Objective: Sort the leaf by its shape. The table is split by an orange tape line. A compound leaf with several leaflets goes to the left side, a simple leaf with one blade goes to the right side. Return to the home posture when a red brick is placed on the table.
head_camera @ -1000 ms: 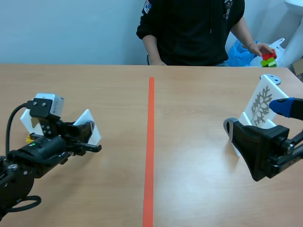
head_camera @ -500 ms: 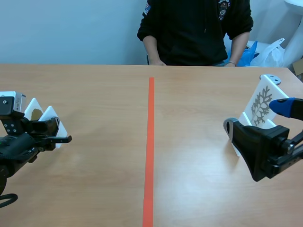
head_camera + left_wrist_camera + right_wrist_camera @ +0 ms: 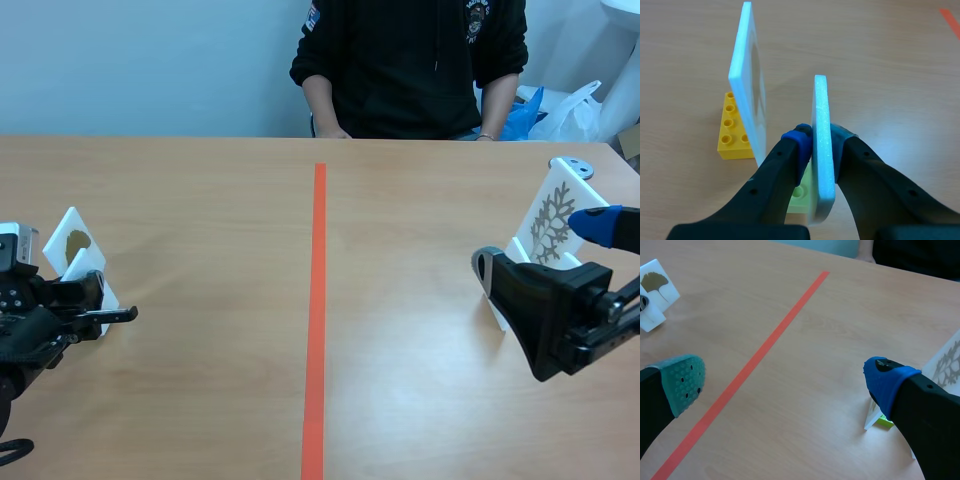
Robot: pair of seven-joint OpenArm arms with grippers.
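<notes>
Far to the left of the orange tape line (image 3: 316,300), your left gripper (image 3: 90,297) sits low over the table. It is clenched on the held card (image 3: 820,115), a white card pinched edge-on between its pads (image 3: 797,139). The scene view gives you only a plain white face of that card, and no view lets you tell which leaf it carries. The left wrist view adds a light green brick (image 3: 801,192) at the card's foot, under the fingers.

Just beside the held card, on the same side of the tape line and with a gap between them, the fan-leaf card (image 3: 72,238) stands upright. The scene view and the right wrist view show you its single brownish fan-shaped blade. The left wrist view shows only its edge, but it reveals the yellow brick (image 3: 734,132) the card stands on.

Well to the right of the tape line, your right gripper (image 3: 785,382) is released. Its teal and blue pads are spread wide, with nothing between them. Near its blue-padded finger stands the branched-leaf card (image 3: 553,225). The scene view shows its whole grey-brown, many-branched leaf. The right wrist view catches only a corner of it, plus a small green brick (image 3: 884,421) at its foot.

A person (image 3: 410,60) sits beyond the tape line's far end.
</notes>
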